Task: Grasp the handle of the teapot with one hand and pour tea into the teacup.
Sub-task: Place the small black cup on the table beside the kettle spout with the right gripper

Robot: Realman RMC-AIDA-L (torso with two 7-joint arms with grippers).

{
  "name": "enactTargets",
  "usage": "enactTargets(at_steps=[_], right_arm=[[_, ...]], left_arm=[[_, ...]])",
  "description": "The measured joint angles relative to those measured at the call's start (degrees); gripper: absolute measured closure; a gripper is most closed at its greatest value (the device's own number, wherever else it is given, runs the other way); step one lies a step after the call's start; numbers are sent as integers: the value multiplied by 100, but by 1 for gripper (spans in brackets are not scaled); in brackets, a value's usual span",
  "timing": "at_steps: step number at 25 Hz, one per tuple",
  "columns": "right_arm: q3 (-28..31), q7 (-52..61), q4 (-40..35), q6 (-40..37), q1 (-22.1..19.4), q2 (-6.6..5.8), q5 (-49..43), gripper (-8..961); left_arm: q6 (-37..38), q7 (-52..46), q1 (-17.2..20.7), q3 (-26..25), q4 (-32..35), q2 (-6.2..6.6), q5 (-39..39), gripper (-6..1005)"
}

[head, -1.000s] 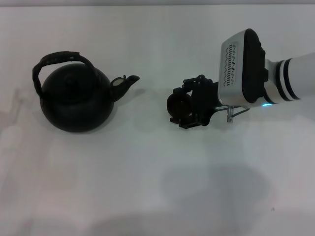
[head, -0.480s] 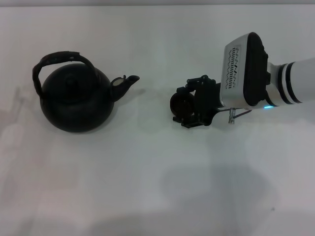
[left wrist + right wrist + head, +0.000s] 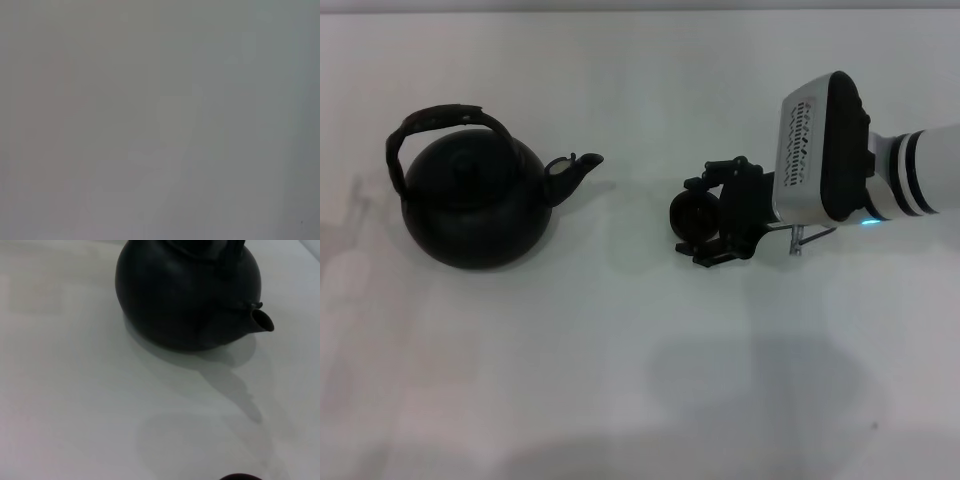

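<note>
Head view shows the right tool [image 3: 705,222] clenched around the teacup [image 3: 692,216], to the right of the teapot [image 3: 476,204] on the white table [image 3: 620,360], well apart from its spout [image 3: 570,170]. Left tool is unseen.

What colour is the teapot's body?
Matte black all over the teapot, shown best in the head view.
</note>
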Motion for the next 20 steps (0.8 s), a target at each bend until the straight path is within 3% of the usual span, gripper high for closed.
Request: enactTargets(at_steps=[4, 20], right_arm=[[-4, -34, 12, 5, 1, 5, 7, 96], [438, -219, -93, 434, -22, -29, 440, 96]], left_arm=[[0, 0, 0, 0, 0, 0, 0, 224], [31, 0, 12, 0, 0, 0, -11, 224]])
